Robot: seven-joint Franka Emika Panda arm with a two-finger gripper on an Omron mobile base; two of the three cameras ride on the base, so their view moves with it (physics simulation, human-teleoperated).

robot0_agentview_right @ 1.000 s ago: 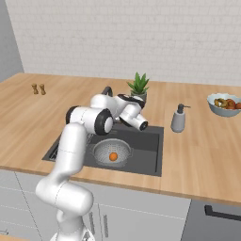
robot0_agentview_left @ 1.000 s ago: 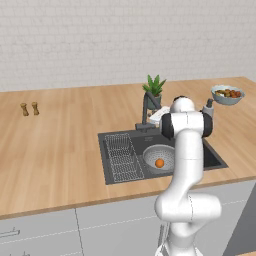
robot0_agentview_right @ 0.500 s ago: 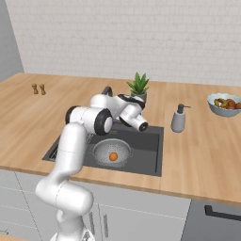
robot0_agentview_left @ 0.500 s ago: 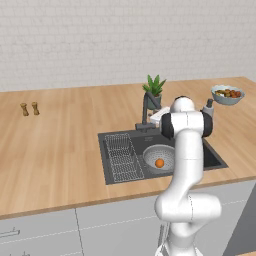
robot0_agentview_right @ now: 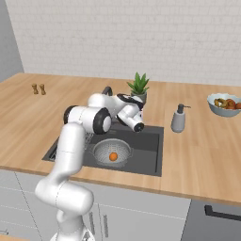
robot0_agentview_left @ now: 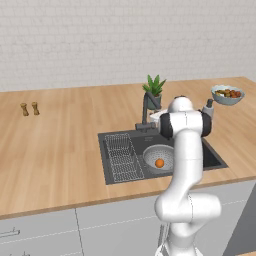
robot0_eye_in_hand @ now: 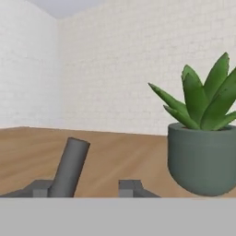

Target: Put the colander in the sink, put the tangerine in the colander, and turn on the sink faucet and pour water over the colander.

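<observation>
The light grey colander (robot0_agentview_left: 159,154) (robot0_agentview_right: 112,151) sits in the dark sink (robot0_agentview_left: 212,157) (robot0_agentview_right: 146,146), and the orange tangerine (robot0_agentview_left: 159,163) (robot0_agentview_right: 113,156) lies inside it. The dark sink faucet (robot0_agentview_left: 145,107) (robot0_agentview_right: 107,90) stands at the basin's back edge, partly behind my arm. My hand is right by the faucet. In the hand view my gripper (robot0_eye_in_hand: 86,189) is open. A grey upright rod of the faucet (robot0_eye_in_hand: 69,168) rises between the fingertips, close to the left one (robot0_eye_in_hand: 41,188) and apart from the right one.
A wire rack (robot0_agentview_left: 122,157) fills the sink's left part. A potted plant (robot0_agentview_left: 154,92) (robot0_agentview_right: 139,87) (robot0_eye_in_hand: 203,138) stands just behind the faucet. A soap dispenser (robot0_agentview_right: 178,118), a fruit bowl (robot0_agentview_right: 225,104) and two small shakers (robot0_agentview_left: 29,108) are on the wooden counter.
</observation>
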